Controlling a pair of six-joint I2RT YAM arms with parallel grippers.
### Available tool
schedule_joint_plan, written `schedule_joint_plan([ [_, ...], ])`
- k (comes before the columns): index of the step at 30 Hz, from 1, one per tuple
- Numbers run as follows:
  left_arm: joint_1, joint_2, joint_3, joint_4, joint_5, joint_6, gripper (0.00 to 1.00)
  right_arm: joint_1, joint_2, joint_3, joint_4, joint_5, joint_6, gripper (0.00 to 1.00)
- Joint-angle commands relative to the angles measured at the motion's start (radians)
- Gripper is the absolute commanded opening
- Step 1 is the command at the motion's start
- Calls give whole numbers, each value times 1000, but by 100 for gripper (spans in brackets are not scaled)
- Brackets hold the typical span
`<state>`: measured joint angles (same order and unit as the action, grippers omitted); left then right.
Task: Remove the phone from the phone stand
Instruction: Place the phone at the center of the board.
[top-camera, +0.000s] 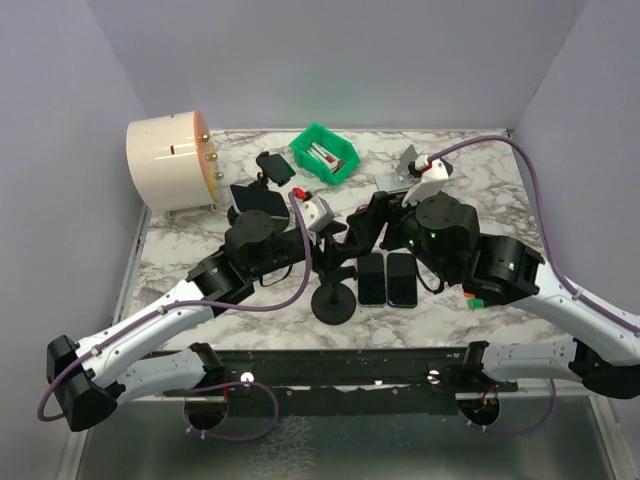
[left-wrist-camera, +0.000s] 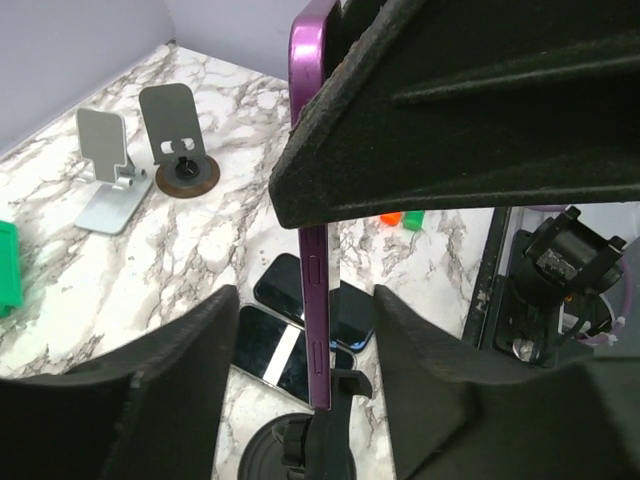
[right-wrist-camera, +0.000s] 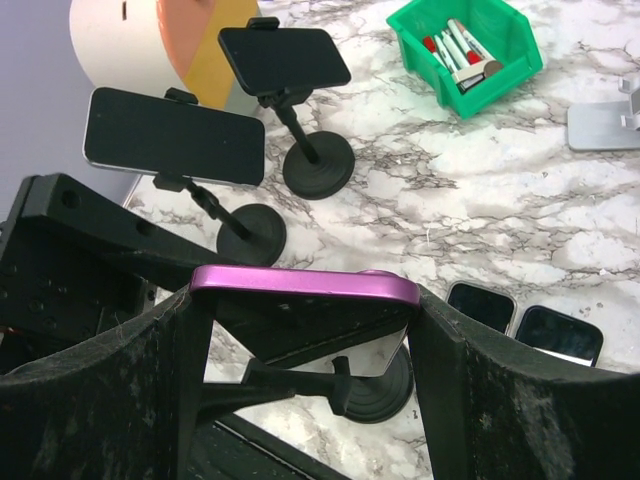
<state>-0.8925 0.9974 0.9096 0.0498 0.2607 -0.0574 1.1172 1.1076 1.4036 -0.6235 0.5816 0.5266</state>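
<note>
A purple phone (left-wrist-camera: 317, 300) is held up above the empty clamp of a black phone stand (left-wrist-camera: 335, 430), whose round base (top-camera: 334, 300) sits at the table's front centre. My right gripper (right-wrist-camera: 305, 300) is shut on the phone: its fingers (right-wrist-camera: 500, 400) press against the phone's two long sides. My left gripper (left-wrist-camera: 305, 300) straddles the phone's lower part just above the clamp. It is open, with a gap between each finger (left-wrist-camera: 180, 400) and the phone. From above, both grippers hide most of the phone.
Two dark phones (top-camera: 386, 278) lie flat just right of the stand's base. Two more stands holding phones (right-wrist-camera: 175, 137) (right-wrist-camera: 283, 58) are at the back left, near a white drum (top-camera: 170, 163). A green bin (top-camera: 324, 153) and two empty stands (left-wrist-camera: 108, 170) are further back.
</note>
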Motion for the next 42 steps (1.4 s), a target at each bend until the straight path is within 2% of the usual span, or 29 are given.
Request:
schedule_joint_plan([
  [1, -6, 16, 35, -5, 16, 14, 52, -5, -19, 8, 67, -16, 12, 0],
  [5, -8, 25, 36, -3, 27, 13, 49, -5, -26, 6, 67, -14, 16, 0],
  [7, -7, 29, 36, -1, 27, 13, 44, -5, -27, 6, 66, -14, 18, 0],
  [12, -8, 37, 40, 7, 26, 12, 26, -5, -27, 1, 64, -16, 26, 0],
  [15, -8, 40, 40, 9, 17, 12, 9, -5, -29, -4, 66, -28, 26, 1],
  [16, -8, 41, 40, 11, 14, 11, 1, -5, -32, -8, 68, -37, 23, 5],
  [17, -8, 41, 39, 12, 8, 8, 0, -5, -36, -14, 77, -53, 14, 14],
  [21, -8, 32, 26, 35, -5, -18, 0, -5, -63, -44, 106, -132, -19, 61],
  [26, -9, -1, -1, 77, 2, -45, 0, -5, -109, -94, 136, -202, -36, 89],
  [28, -8, -10, -7, 83, 3, -50, 0, -5, -130, -110, 144, -211, -41, 97],
  [35, -8, -40, -20, 95, 10, -74, 0, -5, -198, -149, 180, -279, -79, 100],
  [38, -8, -73, -37, 119, 22, -114, 0, -5, -276, -221, 261, -414, -150, 99],
  [42, -8, -150, -83, 187, 113, -193, 0, -5, -434, -390, 437, -605, -229, 94],
])
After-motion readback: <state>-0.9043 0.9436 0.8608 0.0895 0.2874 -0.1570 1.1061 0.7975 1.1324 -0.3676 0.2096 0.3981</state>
